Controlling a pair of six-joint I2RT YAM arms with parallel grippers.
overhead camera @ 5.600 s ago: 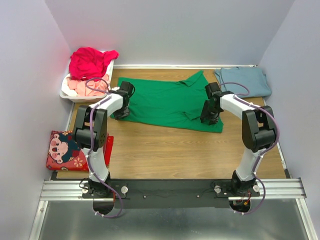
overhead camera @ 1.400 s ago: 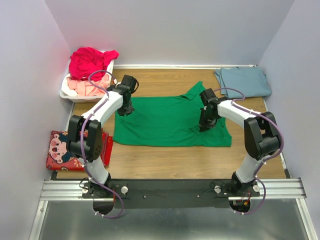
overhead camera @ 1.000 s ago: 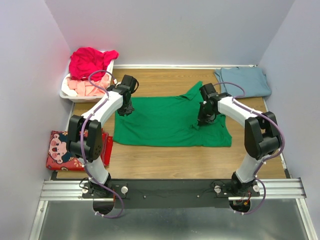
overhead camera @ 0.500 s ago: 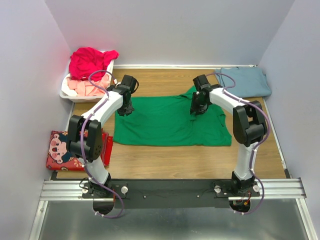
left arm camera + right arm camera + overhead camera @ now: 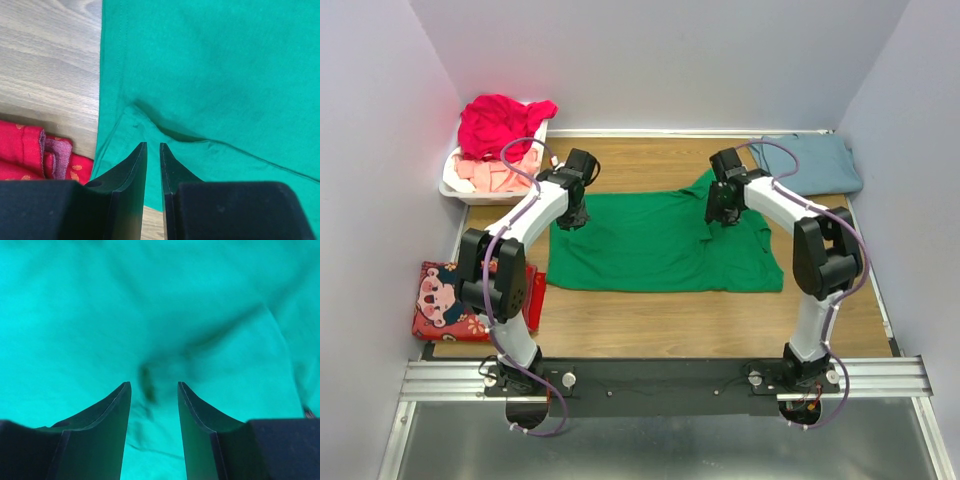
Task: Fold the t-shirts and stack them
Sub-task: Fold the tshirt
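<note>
Right wrist: green t-shirt (image 5: 200,315) blurred, its edges cut off all round. Top view: pink t-shirt (image 5: 475,175) largely buried beneath magenta-red t-shirt (image 5: 500,122). Left wrist: red cloth (image 5: 20,150) cropped at frame edge.

you see your right tool (image 5: 153,386) with its fingers (image 5: 100,415) parted over the green t-shirt (image 5: 90,310), which fills the frame; a dark crease lies between them.

1. White shells and black joint housings on the left arm (image 5: 533,216) and the right arm (image 5: 782,201).
2. Purple-grey cables looping along both, from base to wrist.
3. Matte black fingers (image 5: 125,185) on the left gripper (image 5: 152,146), flat-faced, tapering to thin tips.
4. Same black, curved, tapering build on the right gripper (image 5: 154,385).
</note>
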